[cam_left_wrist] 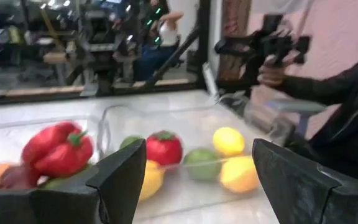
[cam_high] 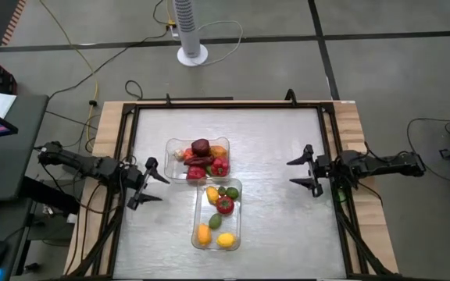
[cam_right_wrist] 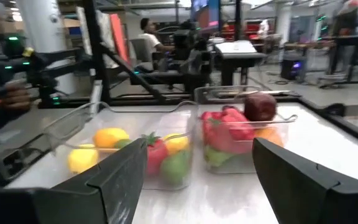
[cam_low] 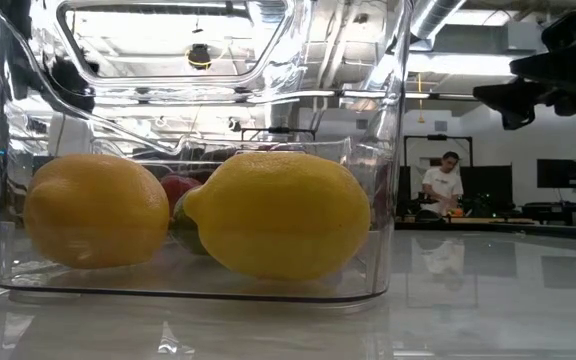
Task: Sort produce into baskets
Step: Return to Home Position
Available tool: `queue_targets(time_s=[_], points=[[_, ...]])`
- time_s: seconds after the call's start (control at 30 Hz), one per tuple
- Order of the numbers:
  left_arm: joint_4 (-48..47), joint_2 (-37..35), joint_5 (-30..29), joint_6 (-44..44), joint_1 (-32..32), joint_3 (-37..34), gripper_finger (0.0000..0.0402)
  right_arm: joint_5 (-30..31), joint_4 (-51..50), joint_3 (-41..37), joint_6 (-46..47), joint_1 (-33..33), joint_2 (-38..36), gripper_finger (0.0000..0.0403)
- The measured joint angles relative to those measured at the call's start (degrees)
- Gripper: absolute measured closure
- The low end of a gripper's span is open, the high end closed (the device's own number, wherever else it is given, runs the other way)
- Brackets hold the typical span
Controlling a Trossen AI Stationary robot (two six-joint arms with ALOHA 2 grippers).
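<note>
Two clear baskets stand mid-table. The far basket (cam_high: 198, 159) lies crosswise and holds red, orange and dark maroon produce (cam_high: 201, 147), also seen in the right wrist view (cam_right_wrist: 241, 127). The near basket (cam_high: 217, 213) lies lengthwise and holds yellow, green and red produce (cam_high: 224, 205); its lemon and another fruit fill the low view (cam_low: 278, 215). My left gripper (cam_high: 154, 181) is open and empty, left of the baskets. My right gripper (cam_high: 304, 171) is open and empty, well to their right.
A dark raised frame (cam_high: 229, 104) runs around the tabletop. A white fan stand (cam_high: 191, 53) is on the floor beyond the far edge. A person (cam_low: 443, 185) stands in the room behind the table. Bare tabletop lies between the baskets and my right gripper.
</note>
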Motion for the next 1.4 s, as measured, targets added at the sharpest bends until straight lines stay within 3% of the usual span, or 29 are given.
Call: queue_targets(time_s=[0.27, 0.57, 0.77, 0.87, 1.03, 1.4], points=[[1.24, 5.07, -7.09, 0.6, 1.06, -0.02, 0.0121, 3.01, 0.36, -0.04, -0.33, -1.59, 0.04, 0.0086], [1.49, 5.83, -8.06, 2.88, 1.36, -0.03, 0.0121, 3.12, 0.81, -0.07, 1.52, -1.63, 0.04, 0.0086], [-0.71, 5.68, -13.09, 3.7, 1.36, 3.98, 0.0121, 3.18, 0.79, -0.09, 1.58, -1.63, 0.04, 0.0086], [-3.17, 5.8, -13.17, 3.56, 1.36, 4.59, 0.0121, 3.07, 1.09, 0.0, 7.91, -1.48, 0.04, 0.0086], [-3.25, 5.77, -13.17, 3.2, 1.33, 4.9, 0.0121, 0.44, 0.81, 2.82, 5.58, -1.58, -0.59, 0.0086], [-8.52, -3.11, -12.33, 4.19, 1.33, 4.54, 0.0121, 0.59, -7.12, 7.55, 0.46, -1.61, -0.51, 0.0086]])
